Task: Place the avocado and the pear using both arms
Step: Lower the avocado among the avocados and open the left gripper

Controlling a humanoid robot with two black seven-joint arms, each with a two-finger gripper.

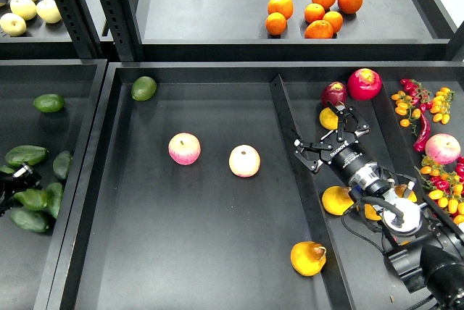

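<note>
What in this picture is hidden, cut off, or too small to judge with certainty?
- Left gripper: head view, at the left edge among the dark green fruit; only a small dark part shows, so open or shut cannot be told.
- Yellow fruit by the right gripper: partly covered by the open fingers; contact is unclear.
- Pears under the right arm: partly hidden by the wrist and cable.
- Small tomatoes: cut off by the right edge.

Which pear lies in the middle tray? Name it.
The pear nearest the camera, left of the divider; the others lie in the right compartment.
</note>
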